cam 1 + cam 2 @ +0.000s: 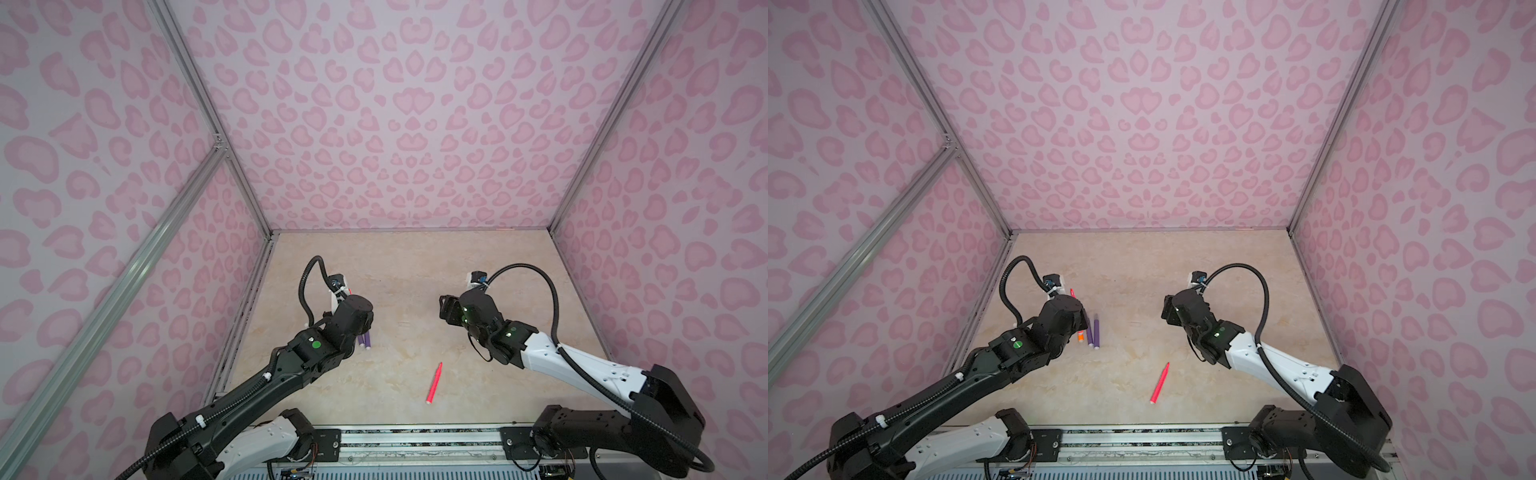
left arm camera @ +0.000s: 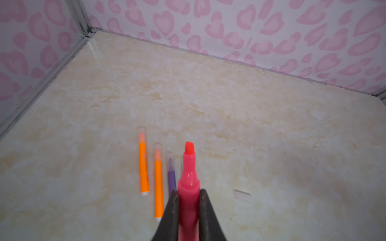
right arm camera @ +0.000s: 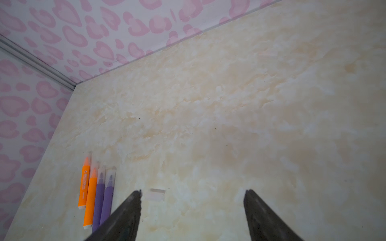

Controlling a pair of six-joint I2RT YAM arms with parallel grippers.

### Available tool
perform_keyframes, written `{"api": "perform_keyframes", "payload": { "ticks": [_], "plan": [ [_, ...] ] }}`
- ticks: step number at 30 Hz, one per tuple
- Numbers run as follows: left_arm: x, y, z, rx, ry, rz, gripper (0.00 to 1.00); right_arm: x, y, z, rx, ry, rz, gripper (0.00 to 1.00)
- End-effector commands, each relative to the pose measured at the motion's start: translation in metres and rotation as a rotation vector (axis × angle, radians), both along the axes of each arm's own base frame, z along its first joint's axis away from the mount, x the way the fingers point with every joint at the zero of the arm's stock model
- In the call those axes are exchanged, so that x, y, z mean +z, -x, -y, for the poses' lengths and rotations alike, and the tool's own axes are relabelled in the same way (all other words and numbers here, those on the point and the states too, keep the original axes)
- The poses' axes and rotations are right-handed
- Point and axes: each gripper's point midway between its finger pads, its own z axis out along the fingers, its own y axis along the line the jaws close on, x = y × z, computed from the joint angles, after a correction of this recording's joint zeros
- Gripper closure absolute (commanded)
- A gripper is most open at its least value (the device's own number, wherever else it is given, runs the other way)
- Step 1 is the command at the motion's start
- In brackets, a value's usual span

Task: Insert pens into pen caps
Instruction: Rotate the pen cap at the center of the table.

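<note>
The left pincer [image 2: 189, 193] clamps a pink pen [image 2: 188, 167]; the right pincer [image 3: 193, 191] gapes empty near a clear cap [image 3: 157, 195].

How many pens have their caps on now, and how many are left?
Four look done: two orange pens and two purple pens lie capped in a row. The left gripper is shut on a pink pen, its tip bare. The open right gripper hovers by a loose clear cap. Another pink pen lies apart; whether it is capped I cannot tell.
</note>
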Motion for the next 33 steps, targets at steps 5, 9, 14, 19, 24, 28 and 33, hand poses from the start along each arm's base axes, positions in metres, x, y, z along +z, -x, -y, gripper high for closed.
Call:
{"api": "perform_keyframes", "payload": {
  "ticks": [5, 9, 14, 19, 24, 28, 33],
  "plan": [
    [0.015, -0.013, -0.022, 0.142, -0.042, 0.109, 0.97, -0.046, -0.007, -0.074, 0.125, 0.120, -0.135, 0.26],
    [0.011, -0.014, -0.016, 0.106, -0.024, 0.107, 0.97, -0.069, -0.012, -0.100, 0.152, 0.191, -0.177, 0.26],
    [0.010, -0.015, -0.008, 0.043, 0.045, 0.118, 0.97, -0.090, -0.018, -0.114, 0.156, 0.236, -0.213, 0.25],
    [0.002, -0.018, -0.010, 0.018, 0.127, 0.100, 0.97, -0.101, -0.022, -0.118, 0.146, 0.272, -0.227, 0.23],
    [-0.008, -0.022, -0.020, 0.046, 0.159, 0.066, 0.97, -0.107, -0.024, -0.117, 0.130, 0.303, -0.221, 0.20],
    [-0.008, -0.023, -0.022, 0.058, 0.150, 0.063, 0.97, -0.111, -0.025, -0.121, 0.133, 0.322, -0.232, 0.19],
    [-0.007, -0.023, -0.023, 0.062, 0.148, 0.061, 0.97, -0.115, -0.023, -0.118, 0.099, 0.369, -0.224, 0.19]
  ]
}}
